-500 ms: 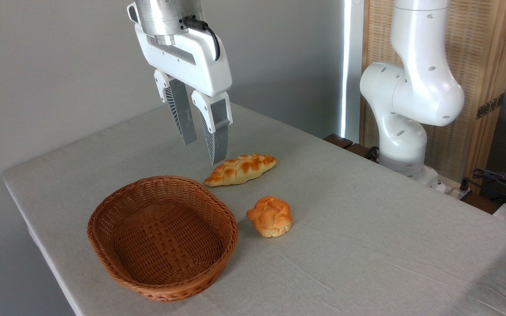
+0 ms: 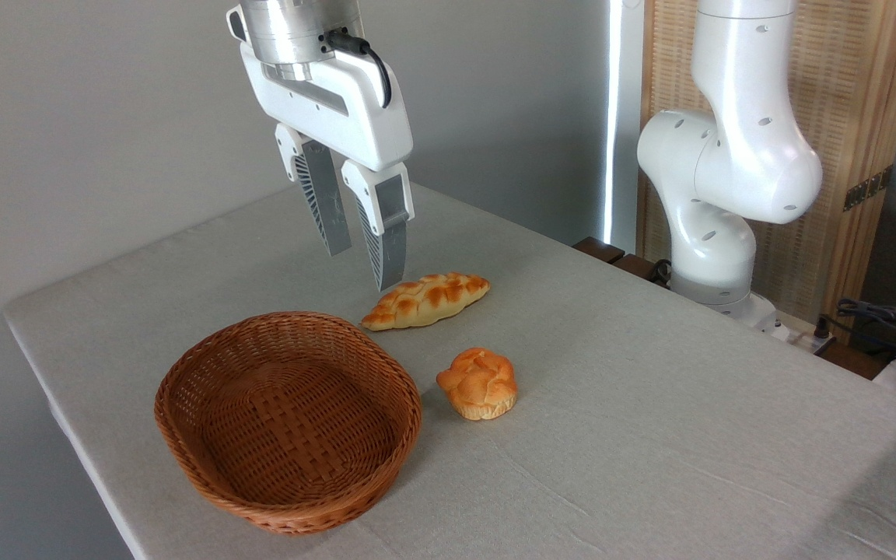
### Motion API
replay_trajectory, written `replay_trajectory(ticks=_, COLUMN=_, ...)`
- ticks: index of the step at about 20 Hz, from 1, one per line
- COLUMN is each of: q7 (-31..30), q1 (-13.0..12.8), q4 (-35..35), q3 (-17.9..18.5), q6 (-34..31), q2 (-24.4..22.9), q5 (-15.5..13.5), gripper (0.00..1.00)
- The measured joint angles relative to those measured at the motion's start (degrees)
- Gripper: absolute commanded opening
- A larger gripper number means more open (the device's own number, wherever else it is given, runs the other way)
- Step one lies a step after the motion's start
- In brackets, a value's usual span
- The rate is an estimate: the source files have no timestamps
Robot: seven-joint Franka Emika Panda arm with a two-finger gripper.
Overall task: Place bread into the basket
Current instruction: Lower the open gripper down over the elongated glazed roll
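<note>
The bread [image 2: 426, 299], a long braided golden-brown loaf, lies on the table just behind and to the right of the basket [image 2: 207, 365]. The basket is oval, reddish-brown wicker, and has nothing in it. My gripper [image 2: 362, 268] hangs in the air above the loaf's left end, pointing down. Its two fingers stand apart with nothing between them, so it is open. It touches neither the loaf nor the basket.
A small round knotted orange bun [image 2: 479, 383] sits on the table right of the basket. The arm's white base [image 2: 716, 233] stands at the table's far right edge. Cables [image 2: 883, 319] lie past the right edge. A grey cloth covers the table [image 2: 650, 435].
The gripper has stayed in place. Loaf, bun and basket lie where they were.
</note>
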Motion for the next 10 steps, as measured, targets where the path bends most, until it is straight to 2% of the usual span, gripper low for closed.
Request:
replay_trajectory(ticks=3, q7=0.03, q1=-0.36, q4=-2.82, q3=-0.71, q6=0.40, q2=-2.07, q5=-0.23, gripper=1.00)
replay_trajectory(ticks=6, q7=0.00, q1=-1.17, q4=-10.04, q3=-3.29, q6=3.09, q2=-6.34, q5=-2.09, gripper=1.00)
replay_trajectory(ticks=10, q7=-1.29, q1=-5.27, q4=-18.46, q3=-5.80, q6=4.72, q2=-9.13, q5=-5.46, gripper=1.00)
